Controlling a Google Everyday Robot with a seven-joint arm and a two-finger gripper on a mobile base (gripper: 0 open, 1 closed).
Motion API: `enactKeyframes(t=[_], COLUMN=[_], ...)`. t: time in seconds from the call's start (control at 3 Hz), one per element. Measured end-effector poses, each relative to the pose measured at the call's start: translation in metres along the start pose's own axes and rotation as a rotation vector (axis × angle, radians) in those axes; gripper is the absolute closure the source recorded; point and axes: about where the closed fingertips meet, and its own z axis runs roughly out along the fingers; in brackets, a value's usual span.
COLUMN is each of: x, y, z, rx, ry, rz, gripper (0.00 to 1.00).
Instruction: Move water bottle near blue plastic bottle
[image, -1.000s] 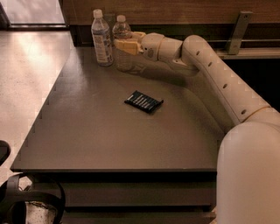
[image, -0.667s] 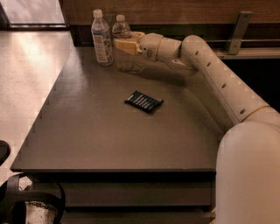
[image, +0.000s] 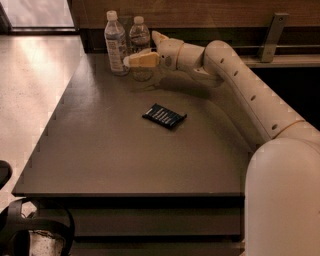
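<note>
Water bottle (image: 139, 36) stands upright at about 11 o'clock on the table (image: 100, 160), in the far-left corner, just beside the blue plastic bottle (image: 116, 42) and on its 3 o'clock side. You can see a thin gap between the two, so they look close but not touching. The gripper (image: 141, 48) reaches in from 3 o'clock at mid-height on the water bottle. Its fingers (image: 142, 60) are spread fully open, so it reads as a release of the bottle, not a pinch. By the look of it, the carrying part is done, because the stout bottle already sits right next to the slim labelled one. You have already let go and have yet to draw the arm back toward 3 o'clock. Do this without nudging either bottle, since both are tall and would tip easily against each other. A dark flat packet (image: 164, 116) lies at roughly 6 o'clock from the gripper, well apart, near the middle of the table, and should not get in your way.
</note>
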Motion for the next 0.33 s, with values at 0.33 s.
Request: enactKeyframes(t=[0.33], x=[0.0], y=[0.0001], z=[0.0001], rx=[0.0], ry=[0.0], rz=[0.0], gripper=[0.0])
